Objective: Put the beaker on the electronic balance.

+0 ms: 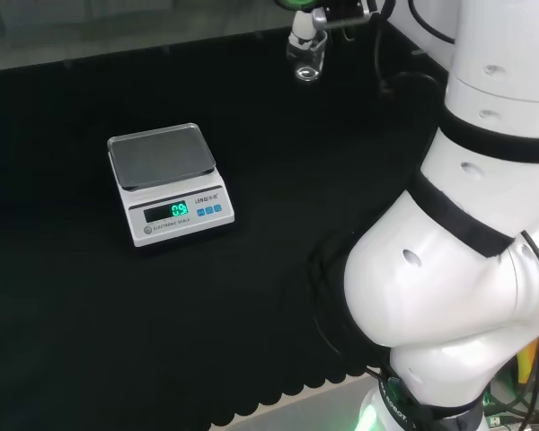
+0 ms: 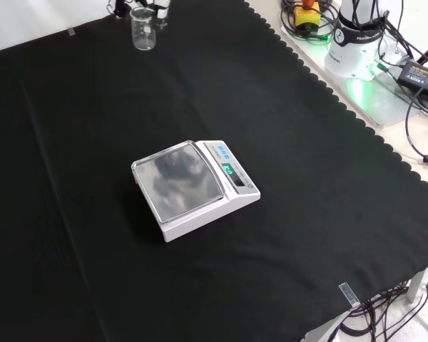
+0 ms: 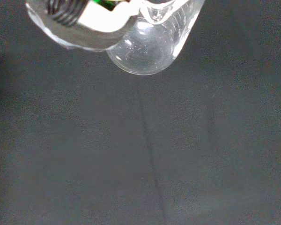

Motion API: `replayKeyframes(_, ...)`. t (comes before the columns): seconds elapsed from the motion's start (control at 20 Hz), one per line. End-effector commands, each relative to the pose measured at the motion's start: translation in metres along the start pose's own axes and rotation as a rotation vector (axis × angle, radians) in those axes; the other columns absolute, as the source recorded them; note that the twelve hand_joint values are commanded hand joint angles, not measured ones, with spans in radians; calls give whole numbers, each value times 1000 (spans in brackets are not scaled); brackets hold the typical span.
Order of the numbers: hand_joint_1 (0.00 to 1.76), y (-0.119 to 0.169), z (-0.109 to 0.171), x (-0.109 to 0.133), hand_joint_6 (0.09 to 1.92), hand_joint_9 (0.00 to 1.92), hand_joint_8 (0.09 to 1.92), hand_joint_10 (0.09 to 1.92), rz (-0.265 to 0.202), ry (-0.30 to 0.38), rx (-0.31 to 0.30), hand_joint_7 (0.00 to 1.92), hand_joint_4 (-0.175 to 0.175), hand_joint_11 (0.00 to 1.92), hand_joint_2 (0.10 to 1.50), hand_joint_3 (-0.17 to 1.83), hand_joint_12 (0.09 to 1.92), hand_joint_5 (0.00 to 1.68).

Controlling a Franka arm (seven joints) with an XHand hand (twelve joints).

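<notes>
1. We see the black tabletop (image 1: 251,341).
2. The electronic balance (image 1: 169,184) sits in its middle, pan bare.
3. Our hand (image 1: 303,29) holds the beaker by its rim.
4. The beaker (image 1: 306,59) is far from the balance. Light, slippery glass, so we should hold its sides.

Beaker (image 1: 306,59) clear glass, colourless, faint pale graduation marks up its wall in the wrist view; electronic balance (image 1: 169,184) white body, dull grey metal pan with soft smudgy reflections, green lit digits on a dark display, small blue buttons beside it; cloth (image 2: 285,142) on the bench plain black, scalloped edge along one side; robot hand (image 1: 302,27) white with black parts, a touch of green near it; arm link (image 1: 458,269) glossy white with black bands.
</notes>
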State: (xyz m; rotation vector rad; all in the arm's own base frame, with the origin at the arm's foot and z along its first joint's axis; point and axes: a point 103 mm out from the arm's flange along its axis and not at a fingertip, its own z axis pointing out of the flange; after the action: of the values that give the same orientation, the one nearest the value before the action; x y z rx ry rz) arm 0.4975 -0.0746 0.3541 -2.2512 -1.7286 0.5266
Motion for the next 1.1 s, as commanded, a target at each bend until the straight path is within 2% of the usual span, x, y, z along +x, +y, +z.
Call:
replayKeyframes(0.05,1139,-22,-4,34,965,1547,710,87,-8,-42,17,1072,-126,1653,1090,23,474,1001)
replayKeyframes(0.25,1139,-22,-2,24,966,1548,710,87,-13,-28,15,1073,-126,1653,1091,22,474,1000)
replayKeyframes(0.35,1139,-24,-3,37,966,1548,710,87,-10,-48,15,1073,-126,1653,1091,22,473,1000)
replayKeyframes(0.5,1139,-25,-4,41,966,1549,710,87,-7,-43,12,1073,-125,1653,1091,21,473,1000)
replayKeyframes(0.8,1138,-23,0,41,966,1550,710,87,-46,0,-4,1073,-124,1653,1092,20,472,1000)
replayKeyframes(0.95,1138,-16,4,63,966,1550,711,87,-100,9,-5,1074,-124,1653,1092,19,471,1000)
replayKeyframes(1.1,1138,-9,7,88,966,1551,711,87,-130,0,2,1074,-123,1654,1093,17,470,1000)
